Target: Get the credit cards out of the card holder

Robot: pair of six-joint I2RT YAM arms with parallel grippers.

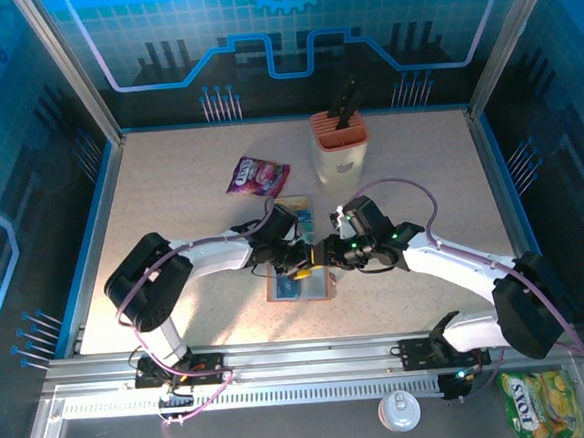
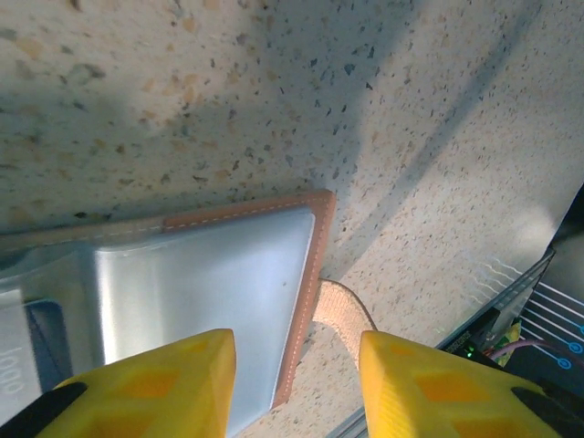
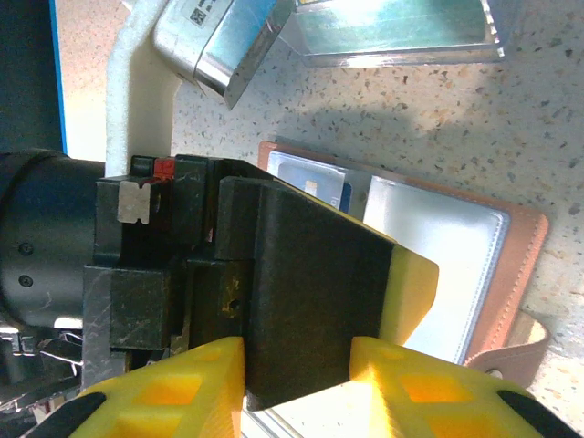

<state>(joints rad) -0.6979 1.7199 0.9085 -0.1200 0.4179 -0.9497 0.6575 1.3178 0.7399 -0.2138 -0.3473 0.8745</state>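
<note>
Looking down from the top external camera, I find the small flat brown leather-look card holder [image 1: 295, 289] lying open on the speckled table [image 1: 170, 197]. The left gripper [image 1: 299, 263] and the right gripper [image 1: 327, 254] meet nose to nose over the card holder's far half. A clear plastic box with a teal bottom sits just beyond the card holder. Further beyond it are a crinkled purple snack packet [image 1: 257, 174] and a tall beige knife block with an orange top [image 1: 340, 143].

On the left wrist camera, the left gripper's yellow fingers [image 2: 173, 383] stand apart with nothing between them, hovering astride the card holder's stitched brown edge [image 2: 306, 301]. A tan strap tab [image 2: 345, 315] pokes out past that edge.

On the right wrist camera, the right gripper's yellow fingers [image 3: 164, 392] are partly apart. The left gripper's black body sits across the gap, so I cannot tell whether they pinch anything. Behind that body the card holder [image 3: 520, 265] lies open with a blue card [image 3: 319, 182] tucked in one pocket, and the clear plastic box [image 3: 392, 32] rests on the table beyond it.

I judge the step in hand is drawing out the pocketed card. To do that well, I would pin one leaf of the card holder with the right gripper. Then I would bring the left fingers in low onto the card's exposed edge, close on the card alone rather than the leather, and pull along the pocket's line.
</note>
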